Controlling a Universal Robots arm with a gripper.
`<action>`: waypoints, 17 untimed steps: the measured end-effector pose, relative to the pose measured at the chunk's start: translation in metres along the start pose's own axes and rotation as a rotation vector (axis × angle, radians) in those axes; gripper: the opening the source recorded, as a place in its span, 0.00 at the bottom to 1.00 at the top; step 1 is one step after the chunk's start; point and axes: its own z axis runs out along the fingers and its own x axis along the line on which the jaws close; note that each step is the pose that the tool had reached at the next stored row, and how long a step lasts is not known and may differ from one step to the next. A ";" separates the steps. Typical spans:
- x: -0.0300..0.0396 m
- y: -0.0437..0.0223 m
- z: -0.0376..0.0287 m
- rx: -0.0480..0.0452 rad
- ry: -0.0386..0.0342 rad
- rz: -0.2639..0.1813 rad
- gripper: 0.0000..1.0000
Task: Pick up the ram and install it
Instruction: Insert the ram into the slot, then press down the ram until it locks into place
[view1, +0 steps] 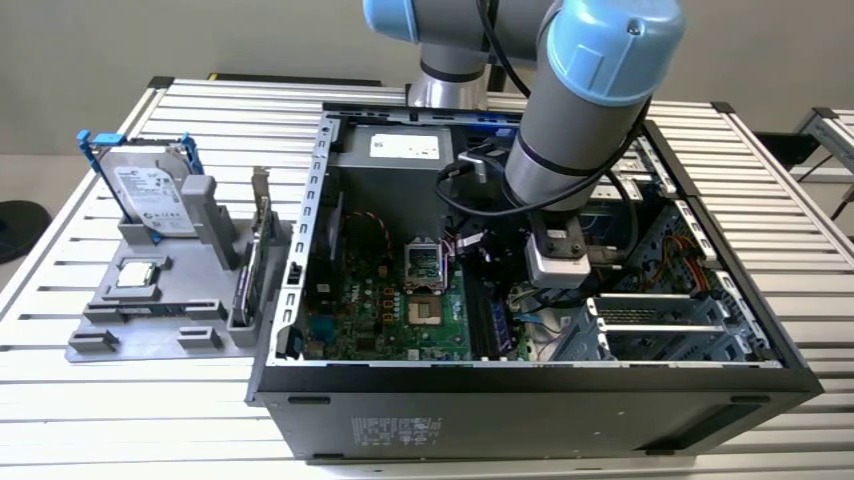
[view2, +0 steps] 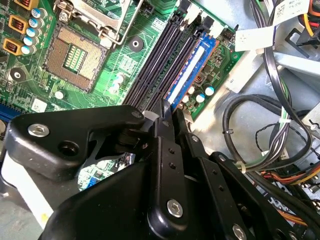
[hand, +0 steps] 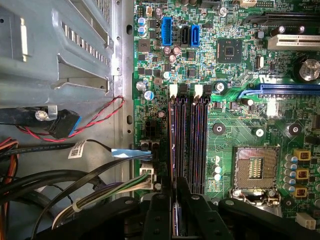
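Inside the open computer case (view1: 287, 330), the arm (view1: 587, 110) reaches down from 12 o'clock in the exterior view and puts the gripper (view1: 547, 298) low over the memory slots, at about 3 o'clock from the bare processor socket (view1: 422, 265) on the green motherboard (view1: 387, 310). The ram (view1: 501, 320) stands on edge in the slot nearest the board's outer edge, at about 4 o'clock from the socket in that view. It shows as a thin blue strip running alongside the dark, unfilled slots. In the second wrist view the ram (view2: 192, 70) shows its blue face with a white label, and one end meets the gripper (view2: 164, 112). In the first wrist view the black fingers (hand: 159, 215) sit close on either side of the ram (hand: 175, 222), clamped on its thin edge, with the slots running away beside the socket (hand: 255, 167). At 9 o'clock from the case in the exterior view, a grey holder tray (view1: 147, 330) rests on the slatted table (view1: 107, 420). It carries a hard drive (view1: 147, 190) in a blue frame and an upright expansion card (view1: 250, 285).
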 end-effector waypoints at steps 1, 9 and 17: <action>0.0000 0.0000 0.0000 -0.0001 0.0000 0.000 0.00; -0.0002 -0.0002 -0.0073 0.0000 -0.0010 0.000 0.00; -0.0003 -0.0003 -0.0099 -0.0011 -0.0011 0.000 0.00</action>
